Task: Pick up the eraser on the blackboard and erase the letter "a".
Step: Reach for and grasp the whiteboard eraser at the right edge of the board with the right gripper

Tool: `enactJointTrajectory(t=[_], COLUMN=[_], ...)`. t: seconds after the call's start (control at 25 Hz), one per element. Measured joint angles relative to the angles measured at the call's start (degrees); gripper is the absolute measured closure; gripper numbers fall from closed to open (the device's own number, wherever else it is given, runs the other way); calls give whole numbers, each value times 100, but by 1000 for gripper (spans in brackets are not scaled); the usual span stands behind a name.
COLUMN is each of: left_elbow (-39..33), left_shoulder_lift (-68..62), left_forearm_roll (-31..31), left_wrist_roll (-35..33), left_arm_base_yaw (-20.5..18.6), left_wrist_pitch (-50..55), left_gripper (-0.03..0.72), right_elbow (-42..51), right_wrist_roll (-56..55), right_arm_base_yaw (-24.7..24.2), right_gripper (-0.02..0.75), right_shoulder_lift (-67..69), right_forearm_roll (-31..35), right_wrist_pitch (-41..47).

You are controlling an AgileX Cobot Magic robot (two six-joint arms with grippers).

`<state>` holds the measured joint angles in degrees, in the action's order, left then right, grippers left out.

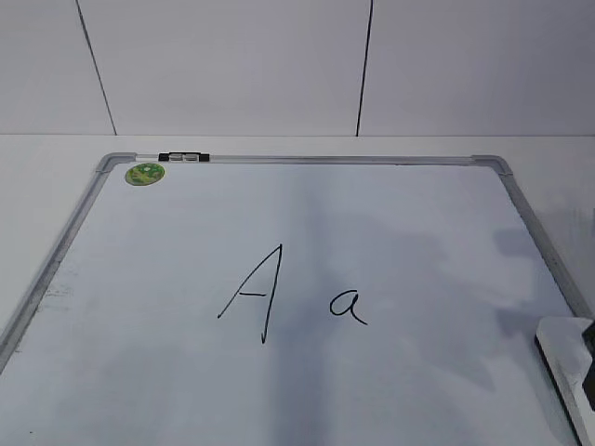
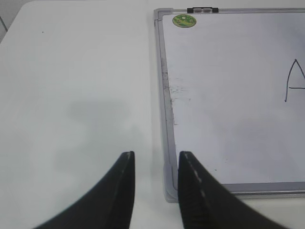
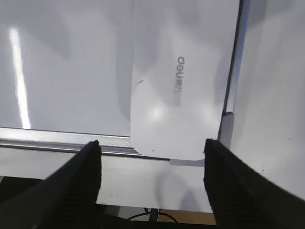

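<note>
1. Right wrist view: the eraser (image 3: 176,90) lies flat on the blackboard (image 3: 66,71), in the board's near right corner, its long side running along the frame. Its end overhangs the bottom frame slightly.
2. Right tool (image 3: 152,162) spread wide, empty, one finger either side of the eraser's near end, not touching it.
3. Handling, as a judgement: smooth white plastic shell, glossy, so likely light, rigid and a bit slippery. Best taken across the narrow width, on the long side walls, mid-length so it does not pivot.
4. Obstruction: the raised frame sits just beside the eraser's right edge; little room for that finger.
5. Exterior view: the letter "a" (image 1: 347,306) sits mid-board, just right of the capital "A" (image 1: 253,293). A wipe must stay off the capital.
6. Green sticker (image 1: 145,173) and clip (image 1: 184,157) at the far left corner, close together.
7. Left wrist view: left tool (image 2: 156,160) part open, empty, above the tabletop (image 2: 76,71) at the board's left frame.
</note>
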<state>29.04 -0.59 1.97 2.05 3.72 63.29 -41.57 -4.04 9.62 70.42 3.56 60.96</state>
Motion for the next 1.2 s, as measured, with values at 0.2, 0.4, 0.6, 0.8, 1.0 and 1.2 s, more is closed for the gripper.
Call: enactJointTrajectory(t=[0.2, 0.4, 0.6, 0.8, 1.0, 1.2], left_elbow=[0, 0, 0, 0, 0, 0], left_shoulder_lift=[0, 0, 0, 0, 0, 0], left_forearm_roll=[0, 0, 0, 0, 0, 0], left_wrist_roll=[0, 0, 0, 0, 0, 0], left_arm_base_yaw=[0, 0, 0, 0, 0, 0], left_wrist_pitch=[0, 0, 0, 0, 0, 0], left_gripper=[454, 454, 454, 454, 454, 454], right_elbow=[0, -8, -8, -8, -19, -22], right_wrist_roll=[-262, -514, -576, -586, -659, -687], right_arm_base_yaw=[49, 49, 49, 49, 49, 49], right_gripper=[199, 198, 106, 61, 60, 60], right_shoulder_lift=[276, 340, 340, 340, 430, 865], right_forearm_roll=[-47, -98, -307, -356, -356, -356], right_wrist_pitch=[-93, -155, -178, -180, -393, -446])
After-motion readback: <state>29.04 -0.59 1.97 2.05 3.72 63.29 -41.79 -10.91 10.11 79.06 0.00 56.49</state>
